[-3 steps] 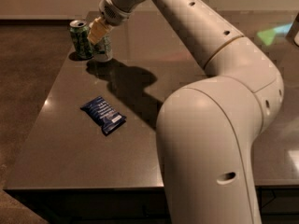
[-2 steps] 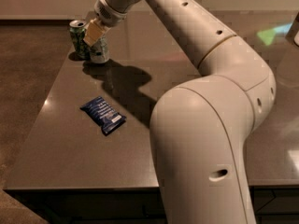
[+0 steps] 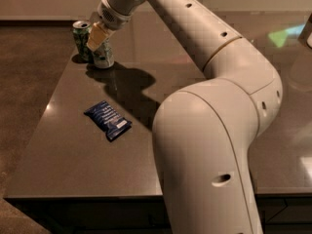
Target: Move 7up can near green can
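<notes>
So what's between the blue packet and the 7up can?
Only bare dark table with the arm's shadow, in the camera view. The gripper is at the 7up can, beside the green can.

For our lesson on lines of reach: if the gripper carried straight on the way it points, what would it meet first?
Probably the 7up can, right at the tip of the gripper near the table's far left corner. The green can stands just left of it. Depth is unclear.

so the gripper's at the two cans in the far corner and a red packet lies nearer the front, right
The camera view shows the packet is blue, not red. The gripper is at the 7up can and green can in the far corner.
</notes>
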Available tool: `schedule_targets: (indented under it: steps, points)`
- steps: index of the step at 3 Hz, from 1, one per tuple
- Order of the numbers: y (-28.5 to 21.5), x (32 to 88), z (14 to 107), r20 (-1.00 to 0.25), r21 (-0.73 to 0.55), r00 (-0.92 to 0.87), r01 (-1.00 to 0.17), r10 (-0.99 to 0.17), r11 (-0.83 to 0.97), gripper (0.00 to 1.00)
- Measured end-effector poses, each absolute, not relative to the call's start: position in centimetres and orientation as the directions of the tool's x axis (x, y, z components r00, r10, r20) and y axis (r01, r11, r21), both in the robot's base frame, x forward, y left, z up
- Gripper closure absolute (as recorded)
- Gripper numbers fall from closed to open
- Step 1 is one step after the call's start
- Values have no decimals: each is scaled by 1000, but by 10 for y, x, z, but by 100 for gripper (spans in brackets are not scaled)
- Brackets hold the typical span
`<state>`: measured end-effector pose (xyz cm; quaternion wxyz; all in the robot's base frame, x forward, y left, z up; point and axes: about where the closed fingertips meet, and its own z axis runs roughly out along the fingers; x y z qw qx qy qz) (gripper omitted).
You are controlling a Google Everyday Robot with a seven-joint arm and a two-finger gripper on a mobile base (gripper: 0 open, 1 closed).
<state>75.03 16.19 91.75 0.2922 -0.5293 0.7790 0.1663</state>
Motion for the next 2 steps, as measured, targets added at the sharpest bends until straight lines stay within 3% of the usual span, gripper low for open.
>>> schedule_targets:
  steps: [1,2]
  points:
    - [152,754,911,-632,-45,-273,-922,-726,385,0]
    - [152,754,911,-632,-44,-273,-922,-726,385,0]
